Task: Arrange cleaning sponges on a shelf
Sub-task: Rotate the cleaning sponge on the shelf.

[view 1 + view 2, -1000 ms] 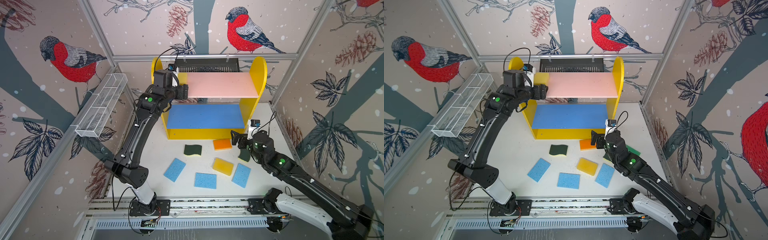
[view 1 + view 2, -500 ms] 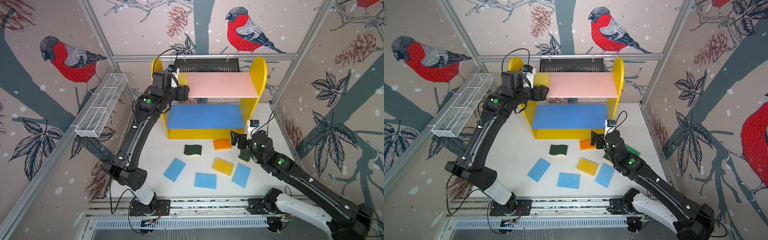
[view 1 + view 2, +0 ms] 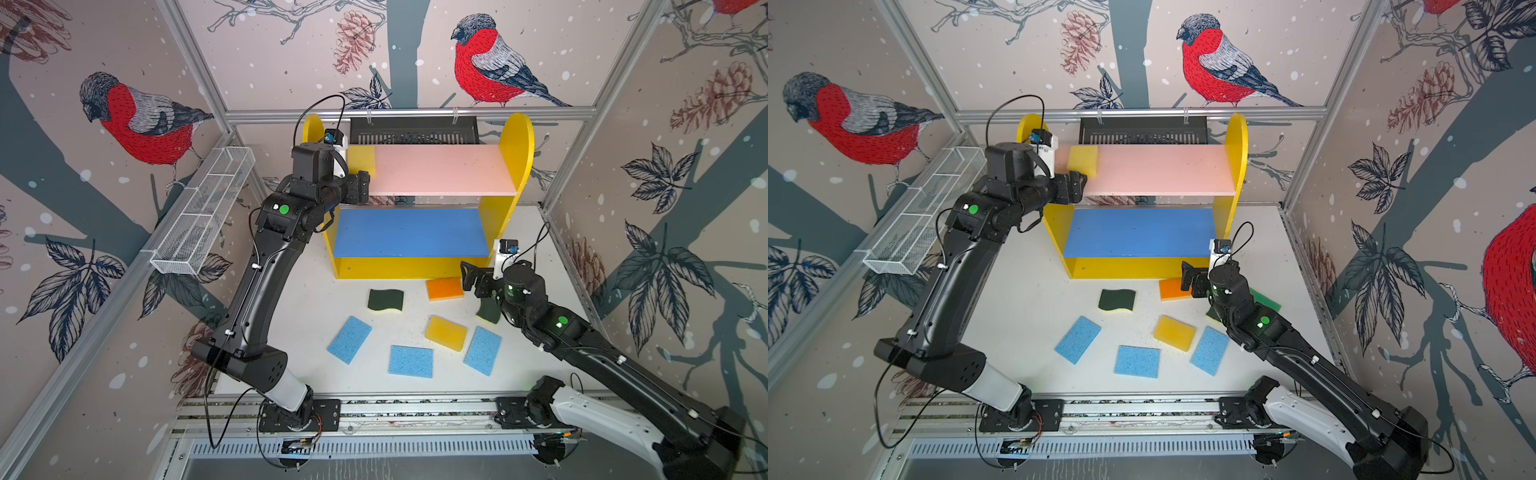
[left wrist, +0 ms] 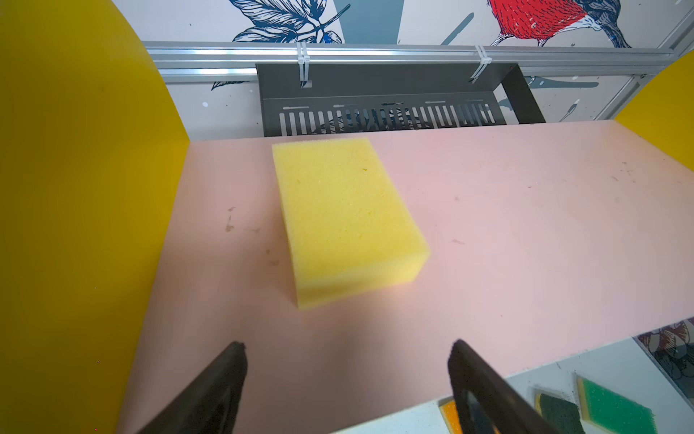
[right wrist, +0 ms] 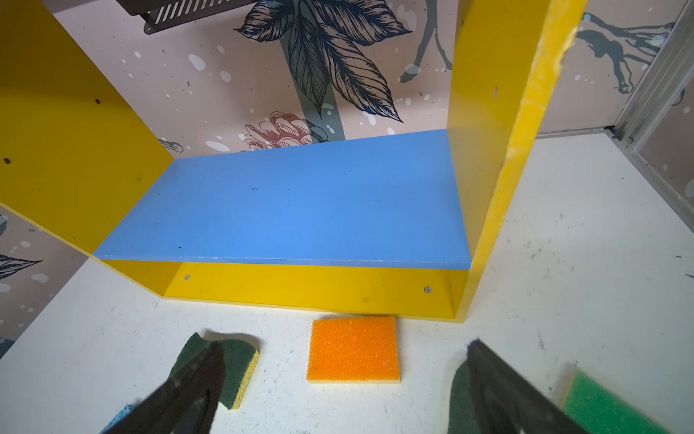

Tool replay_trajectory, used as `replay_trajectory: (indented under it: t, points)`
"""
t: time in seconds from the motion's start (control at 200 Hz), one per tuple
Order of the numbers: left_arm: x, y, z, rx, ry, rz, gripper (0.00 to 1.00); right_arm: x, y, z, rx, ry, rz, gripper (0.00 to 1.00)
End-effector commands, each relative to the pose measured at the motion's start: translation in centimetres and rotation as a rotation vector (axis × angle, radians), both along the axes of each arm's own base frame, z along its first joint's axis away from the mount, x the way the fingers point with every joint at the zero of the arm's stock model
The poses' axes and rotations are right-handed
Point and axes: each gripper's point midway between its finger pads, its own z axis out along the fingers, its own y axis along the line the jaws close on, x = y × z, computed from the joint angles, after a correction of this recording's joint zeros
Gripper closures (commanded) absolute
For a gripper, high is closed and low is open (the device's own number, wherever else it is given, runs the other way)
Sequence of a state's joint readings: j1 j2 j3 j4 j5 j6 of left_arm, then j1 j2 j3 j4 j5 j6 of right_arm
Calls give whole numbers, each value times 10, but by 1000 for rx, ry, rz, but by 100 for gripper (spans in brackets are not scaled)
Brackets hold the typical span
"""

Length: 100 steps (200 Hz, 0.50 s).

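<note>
Up at the shelf [image 3: 517, 141], the left claw [image 4: 345, 347] sits at the front edge of the pink upper board [image 4: 525, 225], jaws spread wide with nothing between them. Just ahead of it, clear of both fingers, a yellow block sponge [image 4: 345, 218] lies flat on that board toward the left side panel; both top views show it there [image 3: 1084, 160].

Down low, the right claw [image 5: 345, 347] hangs over the white surface [image 3: 307, 299] in front of the shelf, also gaping wide and holding nothing. The orange-topped sponge [image 5: 355, 349] lies flat on the surface right in line with it, just before the shelf's yellow bottom, and the blue middle board [image 5: 293, 210] is bare.

The rest is on the surface: a wavy dark-green sponge [image 3: 385, 300] beside the orange one, a second dark-green sponge [image 3: 488, 311] half hidden under the right arm, a bright-green-topped sponge [image 3: 1264, 299] beyond that arm, another yellow block [image 3: 446, 332], and three light-blue sponges [image 3: 349, 339] [image 3: 410, 361] [image 3: 483, 350] spread along the near side.
</note>
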State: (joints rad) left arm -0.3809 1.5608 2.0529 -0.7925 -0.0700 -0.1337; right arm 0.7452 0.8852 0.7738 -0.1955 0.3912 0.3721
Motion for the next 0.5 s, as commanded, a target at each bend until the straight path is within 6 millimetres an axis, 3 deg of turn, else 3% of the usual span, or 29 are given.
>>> replay_trajectory:
  t: [0.0,0.155,0.28,0.495]
  points:
    - [-10,1,6,-30,-20,-11,17,1,0,4,16,-5,-10,0]
    - [-35,9,5,-64,-34,-14,20,-1,0,1,17,10,-12,0]
    - [-58,2,-9,-99,-1,-88,21,-4,-1,-4,15,31,-16,0]
    - [-85,12,-77,-89,124,-74,21,-12,3,-28,14,105,-28,0]
